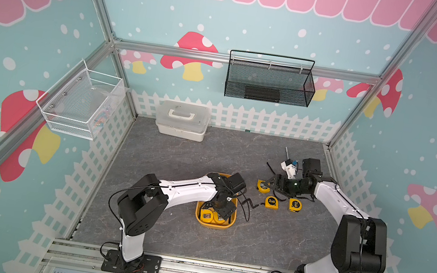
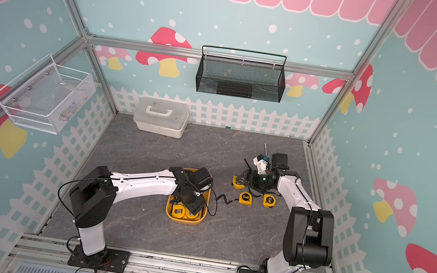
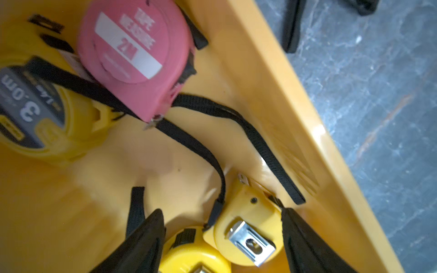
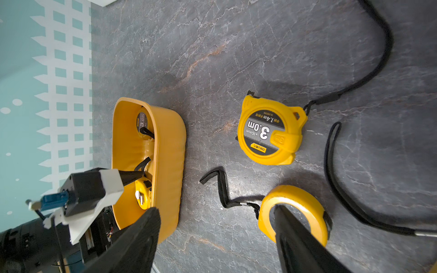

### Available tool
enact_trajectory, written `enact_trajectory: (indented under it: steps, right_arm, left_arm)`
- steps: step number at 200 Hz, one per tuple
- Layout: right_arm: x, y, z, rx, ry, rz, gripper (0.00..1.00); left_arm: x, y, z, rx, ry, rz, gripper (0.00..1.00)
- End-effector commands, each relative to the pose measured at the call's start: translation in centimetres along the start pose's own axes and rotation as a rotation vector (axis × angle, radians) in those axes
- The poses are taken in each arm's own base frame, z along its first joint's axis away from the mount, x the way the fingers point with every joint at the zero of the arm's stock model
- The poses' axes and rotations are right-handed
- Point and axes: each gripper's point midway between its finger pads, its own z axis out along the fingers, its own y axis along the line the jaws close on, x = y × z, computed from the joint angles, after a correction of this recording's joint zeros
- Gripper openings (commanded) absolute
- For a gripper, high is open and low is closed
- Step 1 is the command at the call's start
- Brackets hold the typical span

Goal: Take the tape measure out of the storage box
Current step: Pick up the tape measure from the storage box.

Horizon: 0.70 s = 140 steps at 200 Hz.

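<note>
Currently: left gripper (image 3: 222, 210) is low inside the storage box (image 3: 307, 118), jaws spread around the clip-backed tape measure (image 3: 248, 227), which lies in the box by its wall. One finger touches its edge, and a second yellow tape measure (image 3: 194, 257) fills the gap to the other. Cannot tell whether the grip bites.

Risks, as I judge them:
- Closing may pinch both bodies, giving an uneven hold that slips on the lift.
- The black strap (image 3: 201, 146) runs under the pink tape measure (image 3: 132, 56), so pulling may drag that along.

Right gripper (image 4: 215, 208): jaws spread, empty, over the desk (image 4: 236, 59).
</note>
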Motion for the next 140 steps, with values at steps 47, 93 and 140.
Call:
enact_trajectory:
  steps: [47,93,140]
  right_arm:
    - [0.2,-0.1,0.4,-0.017,0.010,0.015,0.77]
    - [0.4,-0.2,0.5,-0.013,0.014,0.017,0.77]
    - [0.5,-0.3,0.5,-0.012,0.012,0.017,0.77]
  left_arm:
    - [2.1,-1.3,1.2,0.044,0.086,0.016,0.77]
    - [2.2,-1.1,2.5,0.024,0.114,0.024,0.74]
    - [1.2,-0.1,2.6,-0.020,0.092,0.025,0.72]
